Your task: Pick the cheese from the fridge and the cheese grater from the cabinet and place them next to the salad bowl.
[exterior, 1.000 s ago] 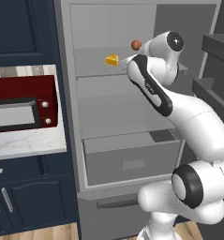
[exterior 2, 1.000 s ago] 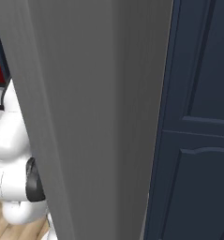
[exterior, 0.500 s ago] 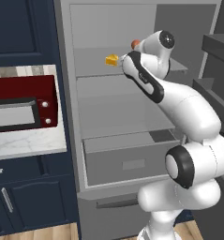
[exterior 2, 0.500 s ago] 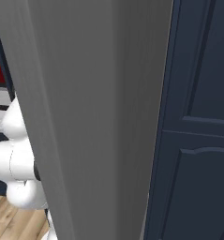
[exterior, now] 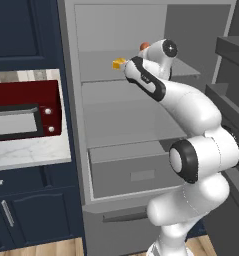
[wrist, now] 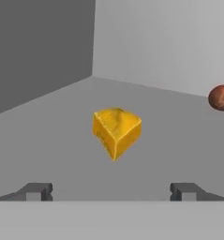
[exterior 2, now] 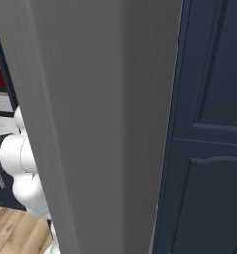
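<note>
Fridge (exterior: 141,105) shelving is drawing closer as the spread-wide gripper (wrist: 111,191) is nearing the frame-centre cheese (wrist: 116,131), readying a grasp.

We see navy lower cabinets (exterior: 26,220) with silver handles (exterior: 7,226) over a wooden floor (exterior 2: 13,228). A dark-red microwave (exterior: 23,111) sits on the pale marble worktop (exterior: 31,152), against its back edge.

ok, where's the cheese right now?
On the fridge's upper shelf. In the hand view the cheese sits centred ahead of the open gripper, untouched, with a reddish-brown ball to its right, farther back.
</note>
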You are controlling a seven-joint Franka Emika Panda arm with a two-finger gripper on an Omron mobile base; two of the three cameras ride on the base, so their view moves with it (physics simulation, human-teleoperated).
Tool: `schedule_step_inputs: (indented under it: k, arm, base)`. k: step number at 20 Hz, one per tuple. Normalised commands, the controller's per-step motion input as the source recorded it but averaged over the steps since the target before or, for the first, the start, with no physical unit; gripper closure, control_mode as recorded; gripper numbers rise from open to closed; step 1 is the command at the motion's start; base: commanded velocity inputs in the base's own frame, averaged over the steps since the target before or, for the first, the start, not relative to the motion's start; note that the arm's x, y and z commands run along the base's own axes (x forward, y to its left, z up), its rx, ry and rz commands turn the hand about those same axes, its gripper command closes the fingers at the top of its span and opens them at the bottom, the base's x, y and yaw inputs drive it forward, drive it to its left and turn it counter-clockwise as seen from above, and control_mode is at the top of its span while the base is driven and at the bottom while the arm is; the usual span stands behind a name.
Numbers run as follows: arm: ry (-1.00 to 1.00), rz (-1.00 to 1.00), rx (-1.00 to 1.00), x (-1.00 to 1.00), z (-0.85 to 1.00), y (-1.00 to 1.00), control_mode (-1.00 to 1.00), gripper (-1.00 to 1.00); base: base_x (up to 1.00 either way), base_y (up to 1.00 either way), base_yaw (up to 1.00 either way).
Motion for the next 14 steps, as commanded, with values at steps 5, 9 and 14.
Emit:
schedule_step_inputs:
  k: [5, 9, 14]
  arm:
    - [0.15, 0.0, 0.0, 0.34, 0.01, 0.0, -1.0, -1.0]
    - [0.08, 0.0, -0.01, 0.17, 0.19, 0.0, -1.0, -1.0]
    - [0.0, 0.0, -0.07, 0.19, 0.04, 0.04, -1.0, -1.0]
  base:
    - [0.0, 0.0, 0.0]
    - [0.0, 0.0, 0.0]
    - [0.0, 0.0, 0.0]
